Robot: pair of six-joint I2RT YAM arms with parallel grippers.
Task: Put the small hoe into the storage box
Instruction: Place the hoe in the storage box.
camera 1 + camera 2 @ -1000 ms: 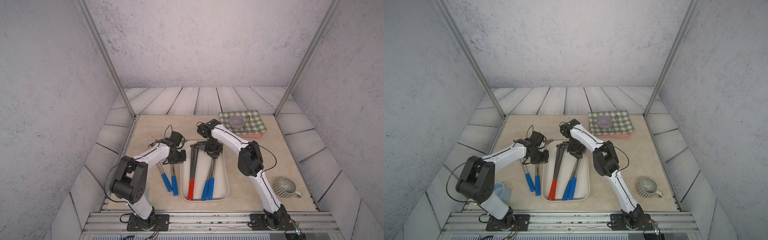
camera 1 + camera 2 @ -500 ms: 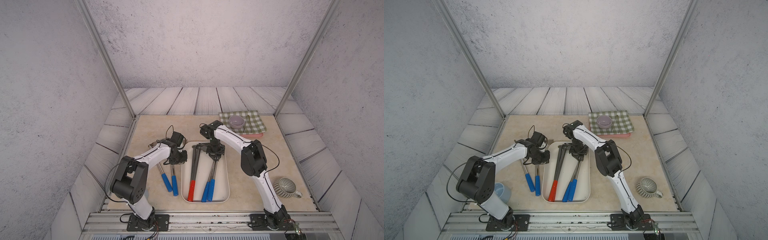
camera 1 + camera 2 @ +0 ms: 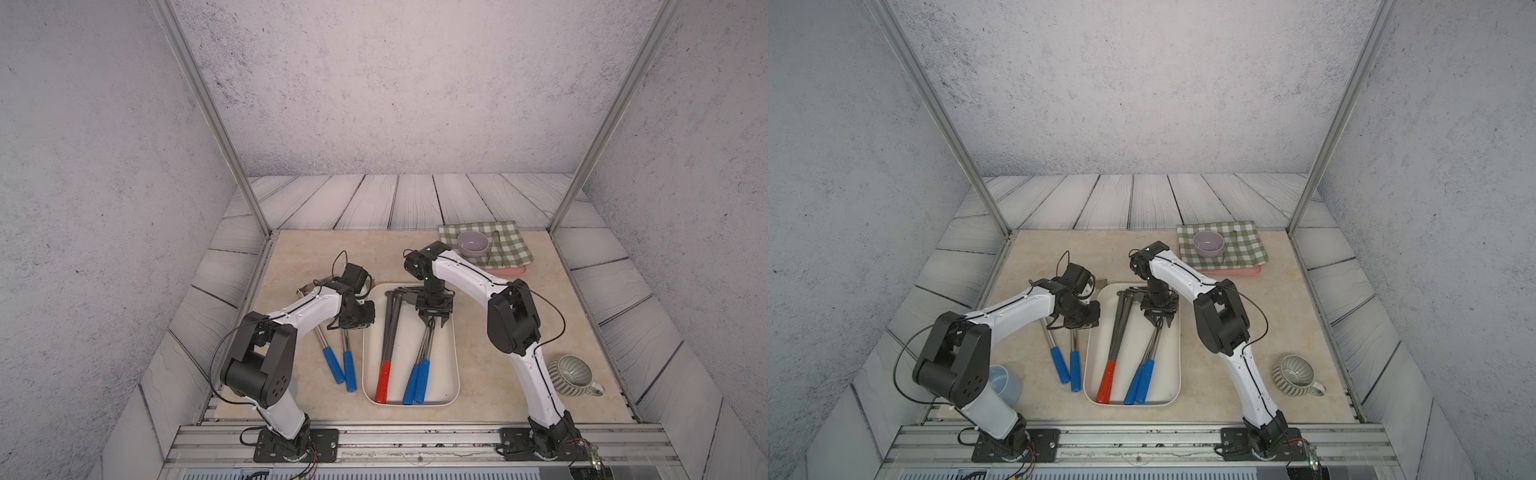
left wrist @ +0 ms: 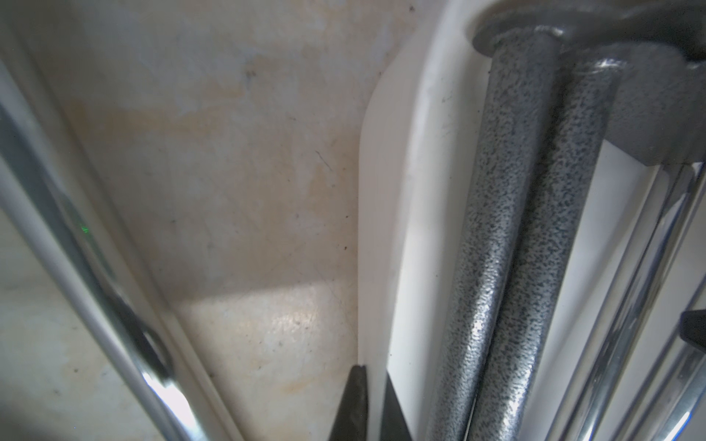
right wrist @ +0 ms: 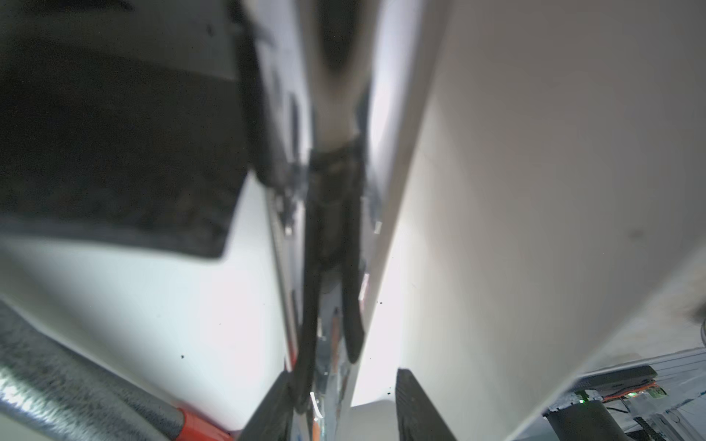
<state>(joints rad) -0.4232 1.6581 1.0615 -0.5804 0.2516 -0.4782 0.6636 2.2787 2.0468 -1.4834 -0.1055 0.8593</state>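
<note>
Two-armed: held right gripper [image 3: 434, 327] unclenched over small hoe [image 3: 427, 347] in storage box [image 3: 444, 376], left gripper [image 4: 373, 408] clenched; judged light, stiff, grippable mid-shaft.

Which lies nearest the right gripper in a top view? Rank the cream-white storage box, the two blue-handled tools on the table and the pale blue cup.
1. Cream-white storage box: under the right gripper.
2. Two blue-handled tools on the table: left of the box.
3. Pale blue cup: near-left corner.

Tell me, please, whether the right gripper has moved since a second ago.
Yes: the right gripper has shifted slightly toward the near end of the storage box, its jaws parting.
</note>
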